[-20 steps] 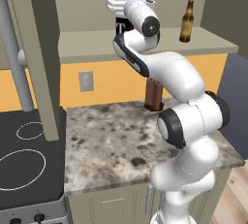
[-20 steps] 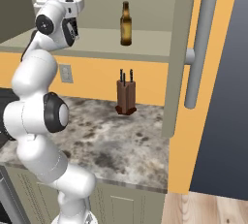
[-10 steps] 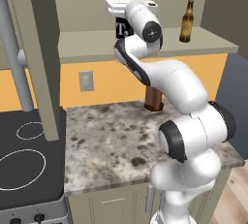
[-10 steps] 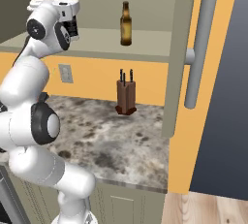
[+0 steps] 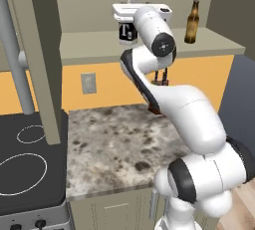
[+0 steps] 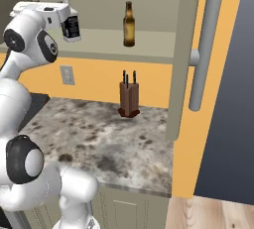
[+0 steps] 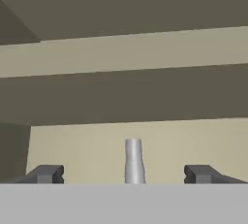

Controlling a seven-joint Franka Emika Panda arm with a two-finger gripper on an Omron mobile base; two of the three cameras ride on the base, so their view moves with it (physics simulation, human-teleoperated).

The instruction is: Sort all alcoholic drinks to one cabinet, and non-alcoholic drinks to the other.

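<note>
Pincer [image 7: 124, 173] spread wide in front of pale neck of T bottle [image 5: 128, 31] on cabinet shelf [image 5: 89, 42], left of beer bottle [image 5: 192, 22].

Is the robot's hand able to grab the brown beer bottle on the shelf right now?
Probably not at once. The gripper sits open in front of the T bottle, whose neck stands beyond its fingertips. The beer bottle stands apart further along the same cabinet shelf, nothing between them.

A kitchen: speckled stone counter [image 5: 114, 144], black stovetop [image 5: 27, 169], knife block [image 6: 129, 99] and open wall cabinet [image 6: 149, 49].
</note>
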